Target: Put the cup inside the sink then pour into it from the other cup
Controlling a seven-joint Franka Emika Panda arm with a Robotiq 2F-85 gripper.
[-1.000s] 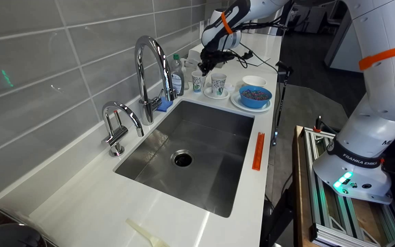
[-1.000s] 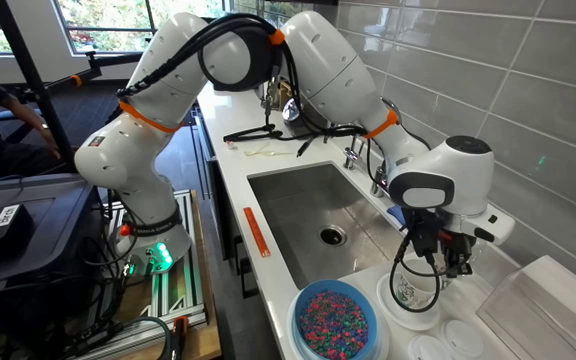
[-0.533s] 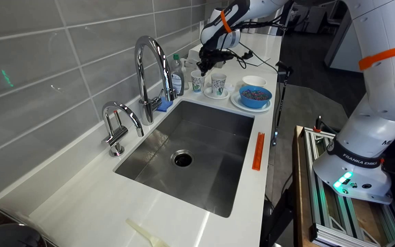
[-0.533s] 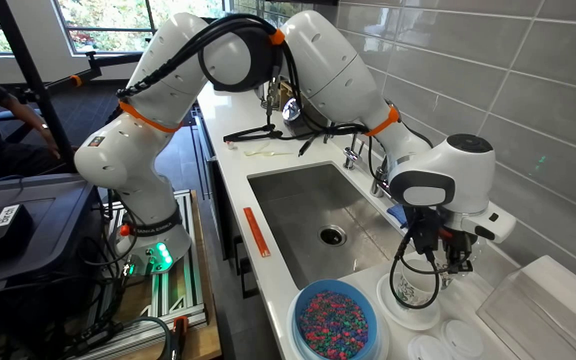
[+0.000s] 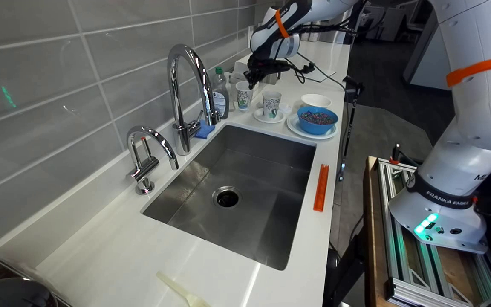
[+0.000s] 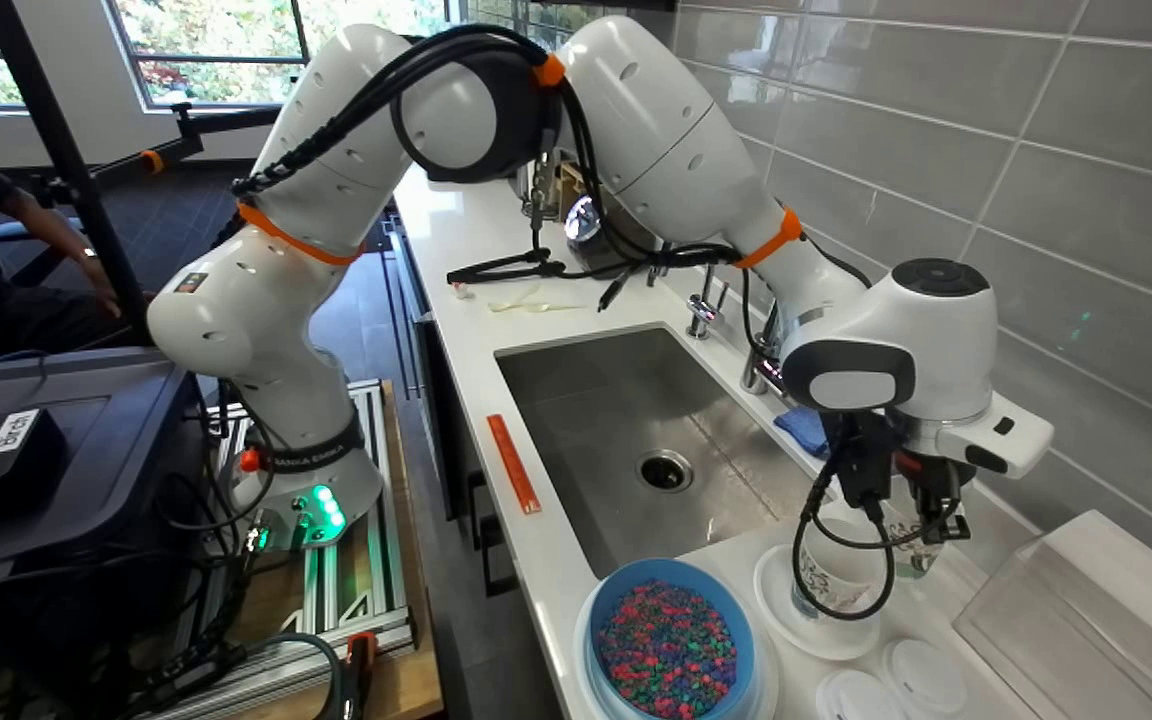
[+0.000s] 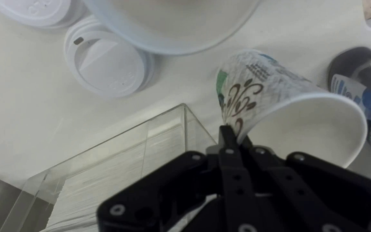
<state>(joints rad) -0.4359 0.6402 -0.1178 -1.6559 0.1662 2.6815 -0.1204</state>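
A white patterned paper cup (image 5: 243, 96) is pinched at its rim by my gripper (image 5: 249, 81). In the wrist view the dark fingers (image 7: 237, 137) are shut on the wall of this cup (image 7: 253, 87), which looks tilted and empty. In an exterior view (image 6: 914, 530) it is partly hidden behind cables and the gripper. It appears raised slightly off the counter. The other patterned cup (image 5: 271, 103) stands upright on a small white plate (image 5: 267, 118); it also shows in an exterior view (image 6: 836, 575). The steel sink (image 5: 245, 170) has a round drain and holds nothing.
A blue bowl (image 5: 317, 126) of coloured bits sits on plates. A tall tap (image 5: 175, 94) and small tap (image 5: 143, 170) rise beside the sink. A soap bottle (image 5: 220, 96) stands behind the cups. White lids (image 7: 108, 67) and a clear box (image 7: 118, 154) are near the gripper.
My gripper shuts on the cup's rim and has moved up slightly, and the cup has risen and shifted a little with it. The other cup and the bowl have not moved.
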